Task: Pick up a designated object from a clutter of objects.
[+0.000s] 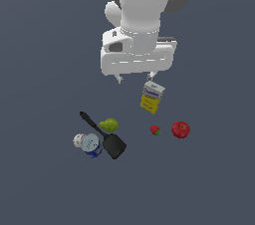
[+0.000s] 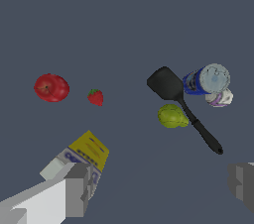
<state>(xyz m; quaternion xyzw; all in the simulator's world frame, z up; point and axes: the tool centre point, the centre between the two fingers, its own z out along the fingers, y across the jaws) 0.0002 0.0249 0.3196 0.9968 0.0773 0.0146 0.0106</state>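
Tool (image 1: 135, 77) spread wide above counter (image 1: 45, 69), nothing pinched. Yellow-white carton (image 1: 152, 97) just below one fingertip (image 2: 74, 188), upright, slightly tilted; contact cannot be told. Past it, strawberry (image 1: 155, 130) and red apple (image 1: 181, 129) side by side, apart. Off toward the other fingertip: green pear (image 1: 109, 125) against black spatula (image 1: 105, 136), blue-white can (image 1: 92, 145) upright by spatula blade, small purple-white item (image 1: 78, 141) touching can.

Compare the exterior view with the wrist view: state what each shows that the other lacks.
Only the exterior view shows the arm's white body above the open gripper. Both views show the finger beside the carton. Both show the apple, strawberry, pear, spatula and can.
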